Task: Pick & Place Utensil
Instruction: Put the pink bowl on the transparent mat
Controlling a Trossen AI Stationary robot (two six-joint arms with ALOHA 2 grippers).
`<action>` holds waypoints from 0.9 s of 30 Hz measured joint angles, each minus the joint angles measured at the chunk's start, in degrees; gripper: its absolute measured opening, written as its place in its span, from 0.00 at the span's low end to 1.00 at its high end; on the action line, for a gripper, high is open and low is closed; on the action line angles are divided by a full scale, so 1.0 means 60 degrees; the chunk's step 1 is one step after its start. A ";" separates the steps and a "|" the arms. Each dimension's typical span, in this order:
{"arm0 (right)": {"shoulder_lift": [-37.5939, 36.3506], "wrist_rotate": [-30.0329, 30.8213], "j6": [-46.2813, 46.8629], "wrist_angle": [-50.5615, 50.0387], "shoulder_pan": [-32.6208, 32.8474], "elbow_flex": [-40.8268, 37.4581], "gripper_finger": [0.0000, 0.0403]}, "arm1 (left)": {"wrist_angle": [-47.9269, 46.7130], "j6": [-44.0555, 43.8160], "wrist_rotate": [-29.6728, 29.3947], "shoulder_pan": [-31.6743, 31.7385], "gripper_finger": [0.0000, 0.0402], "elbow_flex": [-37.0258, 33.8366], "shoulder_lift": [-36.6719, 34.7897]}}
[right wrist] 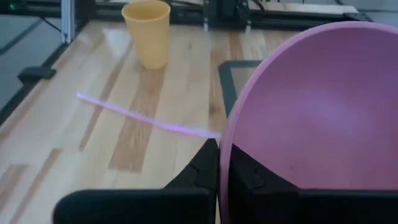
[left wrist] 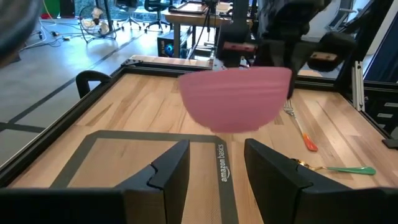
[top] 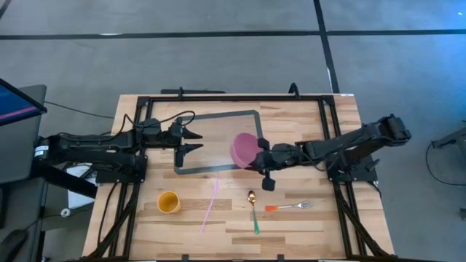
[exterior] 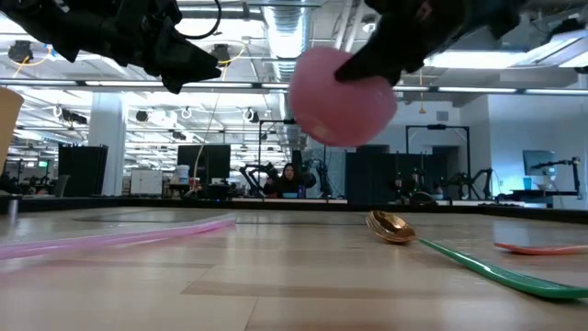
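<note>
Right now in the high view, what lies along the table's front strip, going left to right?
Yellow plastic cup → thin pink straw → gold-bowled spoon with green handle → metal fork with orange handle.

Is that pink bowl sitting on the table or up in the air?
Up in the air. The right gripper pinches the pink bowl by its rim, and the low view shows open space between it and the table.

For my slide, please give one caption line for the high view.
Right end effector holds a pink bowl over the mat; left end effector waits open; spoon, fork, straw, cup on table.
</note>
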 joint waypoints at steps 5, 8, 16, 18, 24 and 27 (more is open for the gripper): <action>0.1047 -0.0002 -0.0208 0.1065 -0.0338 0.0064 0.01 | 0.0004 -0.0002 -0.0001 0.0000 0.38 0.0000 0.0000; 0.1764 0.0029 -0.0507 0.0808 -0.0511 0.0703 0.01 | 0.0007 -0.0002 -0.0004 0.0000 0.38 0.0000 0.0000; 0.3698 -0.0004 -0.1406 -0.1711 -0.0782 0.3438 0.01 | 0.0075 -0.0038 -0.0004 0.0000 0.38 0.0000 -0.0019; 0.3959 -0.0026 -0.1360 -0.1807 -0.0833 0.3753 0.01 | 0.0087 -0.0038 0.0000 0.0000 0.38 0.0000 -0.0025; 0.4352 -0.0059 -0.1435 -0.1797 -0.0868 0.4033 0.01 | 0.0113 -0.0033 -0.0002 0.0000 0.38 0.0000 -0.0033; 0.4443 -0.0015 -0.1441 -0.1671 -0.0922 0.4098 0.01 | 0.0109 -0.0035 -0.0004 0.0000 0.38 0.0000 -0.0033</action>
